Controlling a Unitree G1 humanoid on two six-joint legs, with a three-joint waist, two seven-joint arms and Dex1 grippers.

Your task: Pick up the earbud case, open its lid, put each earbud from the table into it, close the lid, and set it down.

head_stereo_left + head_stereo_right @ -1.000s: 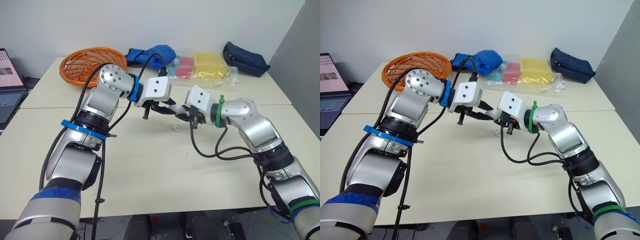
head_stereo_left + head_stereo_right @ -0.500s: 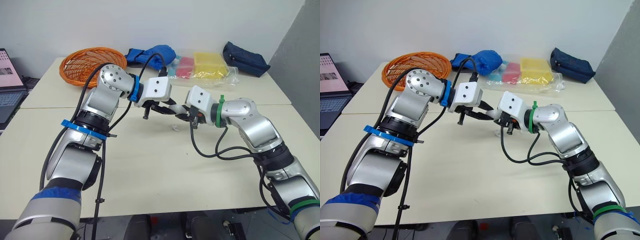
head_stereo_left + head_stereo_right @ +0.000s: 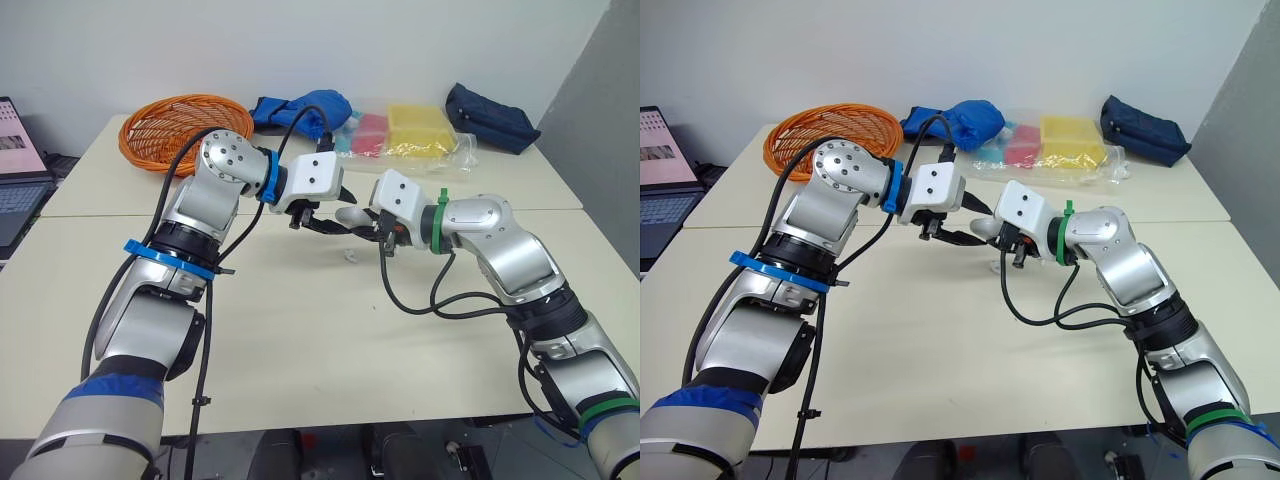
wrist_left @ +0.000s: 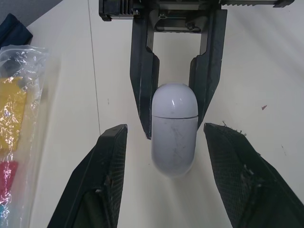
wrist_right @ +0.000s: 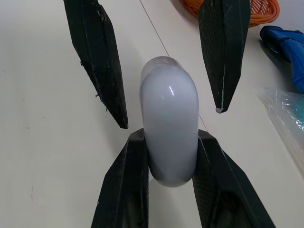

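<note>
The white earbud case is held above the table with its lid closed, and my right gripper is shut on its lower half. My left gripper faces it from the other side, open. Its fingers straddle the case's rounded lid end without touching it. In the head views both grippers meet over the middle of the table, around the case. A small white earbud lies on the table just below them.
An orange basket, a blue cloth, a plastic bag of yellow and pink items and a navy pouch line the far table. A laptop sits at the left edge.
My left gripper's fingers have spread, leaving more of the case showing between the two grippers. The right arm has held still.
</note>
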